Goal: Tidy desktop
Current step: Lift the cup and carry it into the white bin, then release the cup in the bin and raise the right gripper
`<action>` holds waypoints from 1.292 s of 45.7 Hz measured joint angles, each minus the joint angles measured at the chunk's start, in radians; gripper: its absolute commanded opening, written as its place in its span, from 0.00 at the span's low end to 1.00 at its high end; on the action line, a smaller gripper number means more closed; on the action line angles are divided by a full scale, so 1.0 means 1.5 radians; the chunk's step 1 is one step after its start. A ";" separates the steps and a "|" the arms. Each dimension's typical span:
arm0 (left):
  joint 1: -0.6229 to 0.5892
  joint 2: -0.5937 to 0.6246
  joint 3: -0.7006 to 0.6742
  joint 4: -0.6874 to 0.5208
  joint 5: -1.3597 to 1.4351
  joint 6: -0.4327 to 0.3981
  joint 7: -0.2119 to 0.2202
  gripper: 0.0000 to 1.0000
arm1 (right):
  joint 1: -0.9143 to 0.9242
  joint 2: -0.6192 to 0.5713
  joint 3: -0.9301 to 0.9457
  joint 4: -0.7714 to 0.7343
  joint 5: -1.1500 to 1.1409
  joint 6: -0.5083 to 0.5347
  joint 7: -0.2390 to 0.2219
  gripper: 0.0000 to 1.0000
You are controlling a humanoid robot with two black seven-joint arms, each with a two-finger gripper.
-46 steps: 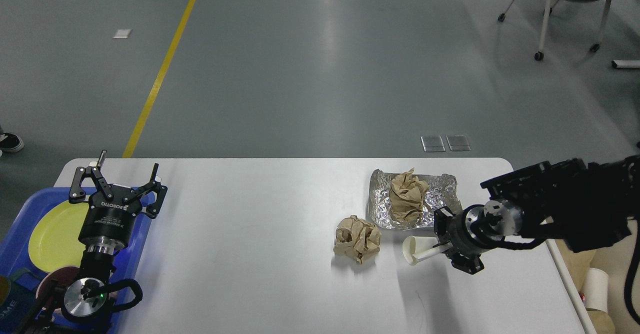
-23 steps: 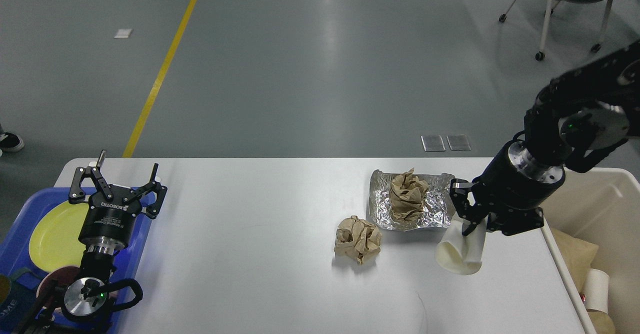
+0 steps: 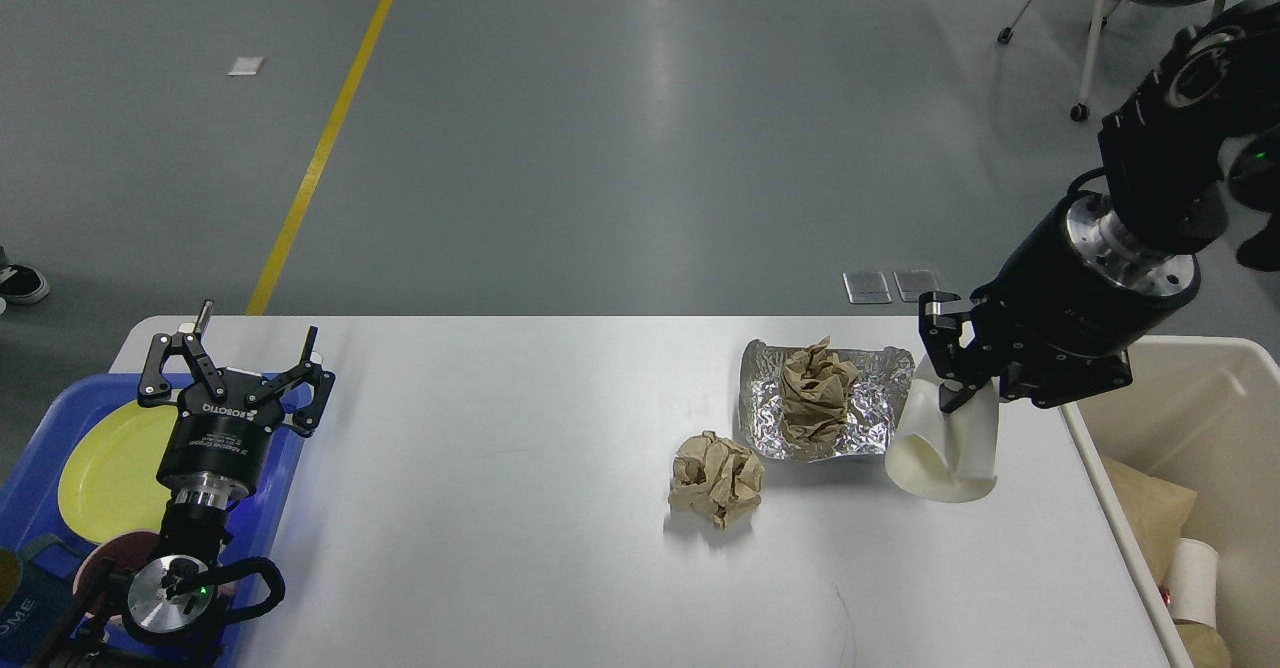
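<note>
Desktop (image 3: pixel 520 508): smooth matte white slab, rounded corners, spans the lower view.
Cup (image 3: pixel 945 448): white paper, dented, mouth tilted down-left.
Right gripper (image 3: pixel 958 373): clamped on the cup; since half a second ago it has risen and shifted toward the bin (image 3: pixel 1200 418).
Foil (image 3: pixel 868 408): crinkled silver sheet under a brown paper wad (image 3: pixel 815 393).
Second wad (image 3: pixel 715 478): crumpled, on bare top.
Left gripper (image 3: pixel 235 353): fingers spread, holding nothing, unmoved over the blue tray (image 3: pixel 45 428).
</note>
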 measured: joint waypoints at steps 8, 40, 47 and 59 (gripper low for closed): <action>0.000 0.000 0.000 0.000 0.000 0.000 0.000 0.96 | -0.014 -0.004 -0.070 -0.027 -0.005 -0.025 0.001 0.00; 0.000 0.000 0.000 0.000 0.000 0.000 0.000 0.96 | -0.680 -0.311 0.097 -0.696 -0.094 -0.115 0.005 0.00; 0.000 0.000 0.000 0.000 0.000 0.000 0.000 0.96 | -0.876 -0.251 0.161 -0.854 -0.095 -0.139 0.009 0.00; 0.000 0.000 0.000 0.000 0.000 0.000 0.000 0.96 | -1.118 -0.126 0.171 -0.981 -0.092 -0.375 0.010 0.00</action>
